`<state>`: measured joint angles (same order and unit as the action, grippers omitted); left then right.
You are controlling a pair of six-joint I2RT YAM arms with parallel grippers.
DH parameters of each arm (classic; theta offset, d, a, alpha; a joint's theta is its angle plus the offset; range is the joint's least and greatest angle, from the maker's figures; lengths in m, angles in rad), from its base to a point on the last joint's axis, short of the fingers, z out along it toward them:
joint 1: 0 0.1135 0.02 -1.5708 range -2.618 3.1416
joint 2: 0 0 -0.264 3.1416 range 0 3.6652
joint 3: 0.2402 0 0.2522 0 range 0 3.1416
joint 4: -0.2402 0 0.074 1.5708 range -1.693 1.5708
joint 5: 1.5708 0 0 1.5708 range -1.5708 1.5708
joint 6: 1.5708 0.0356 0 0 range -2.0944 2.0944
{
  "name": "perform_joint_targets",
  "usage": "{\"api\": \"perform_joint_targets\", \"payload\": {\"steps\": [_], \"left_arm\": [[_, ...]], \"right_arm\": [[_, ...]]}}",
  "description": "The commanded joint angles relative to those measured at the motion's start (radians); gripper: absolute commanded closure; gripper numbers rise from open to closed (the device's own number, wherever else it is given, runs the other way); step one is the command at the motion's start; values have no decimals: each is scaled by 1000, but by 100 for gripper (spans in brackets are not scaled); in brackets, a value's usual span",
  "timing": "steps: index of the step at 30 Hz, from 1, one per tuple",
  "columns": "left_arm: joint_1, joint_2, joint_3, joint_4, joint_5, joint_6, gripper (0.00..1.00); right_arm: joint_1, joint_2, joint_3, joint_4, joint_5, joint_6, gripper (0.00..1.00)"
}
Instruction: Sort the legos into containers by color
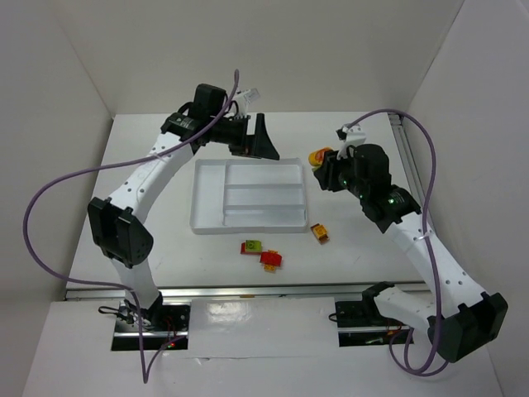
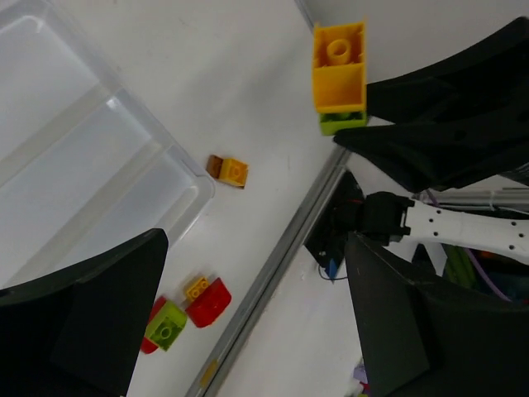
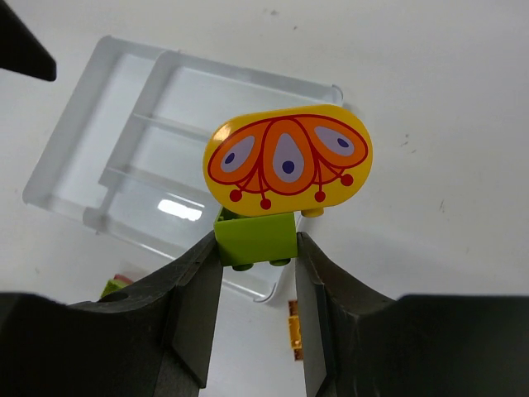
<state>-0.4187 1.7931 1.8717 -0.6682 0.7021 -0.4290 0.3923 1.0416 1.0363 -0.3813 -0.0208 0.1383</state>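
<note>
R gripper (image 3: 256,252) clamped on green/yellow stack (image 3: 285,161), raised beside tray (image 1: 196,198) far-right corner; L gripper (image 1: 263,142) fully open, holding nothing; tray compartments show no bricks; loose stacks (image 1: 270,259) on table (image 1: 165,248); sorting hardly begun, est.

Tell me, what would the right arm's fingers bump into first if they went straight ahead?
Probably the white tray: it lies right ahead of the right fingers, which are shut on a yellow-and-green brick. How far off it is, the pictures don't show clearly.
</note>
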Motion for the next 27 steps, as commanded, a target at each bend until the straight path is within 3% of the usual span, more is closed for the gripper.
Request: {"api": "perform_joint_targets", "payload": {"steps": [1, 14, 22, 24, 27], "left_arm": [[-26, 57, 47, 105, 96, -85, 0], [-117, 316, 257, 136, 218, -194, 0], [-157, 358, 296, 107, 237, -185, 0], [-157, 358, 282, 107, 237, -174, 2], [-157, 358, 271, 107, 257, -174, 14]], "right_arm": [[17, 1, 36, -80, -51, -2, 74], [65, 31, 73, -90, -54, -11, 74], [86, 40, 73, -90, -34, -11, 74], [86, 40, 73, -80, -34, -11, 74], [86, 50, 73, -80, -34, -11, 75]]}}
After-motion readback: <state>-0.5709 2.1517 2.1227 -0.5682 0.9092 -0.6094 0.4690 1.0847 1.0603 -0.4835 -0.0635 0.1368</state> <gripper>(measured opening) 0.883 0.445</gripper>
